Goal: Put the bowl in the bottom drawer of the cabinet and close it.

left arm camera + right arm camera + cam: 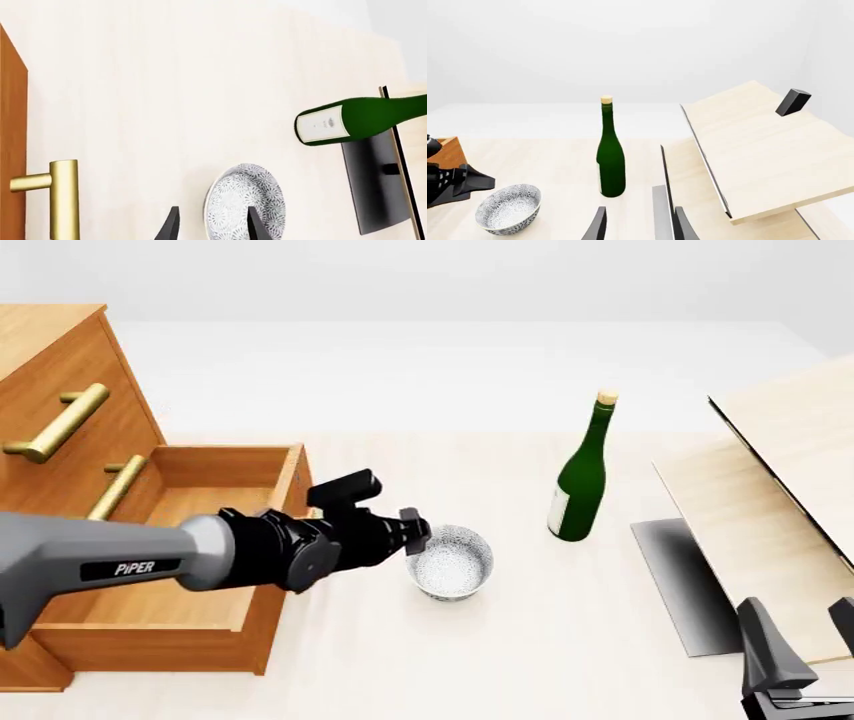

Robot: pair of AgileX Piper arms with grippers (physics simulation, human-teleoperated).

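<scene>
Bowl: the bowl [451, 560] is seen standing upright on the table [441, 670], just beside the open bottom drawer [200, 540] of the cabinet [54, 370] and well apart from the green bottle [582, 475].
Left claw: the left gripper [416, 531] is held level at the bowl's near rim; in the left wrist view its two fingers [170, 227] are spread, with one tip in front of the bowl and nothing clamped.
Right claw: the right gripper [801, 635] is parked low at the table's right side, fingers apart and empty, beside the pale wooden box [787, 490].
Drawer: it is pulled well out and its floor appears bare, so room for the bowl is judged sufficient.
Risk, grip: a thin curved rim is being approached; if the fingers are closed off centre, the bowl is likely to be tipped or squeezed out sideways.
Risk, push: if the arm is advanced before closing, the bowl could be shoved towards the bottle.
Risk, transfer: the drawer's front wall must be cleared; a low carry could knock the bowl against it.
Front view only: the open drawer and the gap between it and the bowl are shown.
Left wrist view only: the finger spacing relative to the rim is shown, plus a brass handle [57, 195].
Right wrist view only: the bowl's patterned side and the box's dark block [792, 101] are shown.
</scene>
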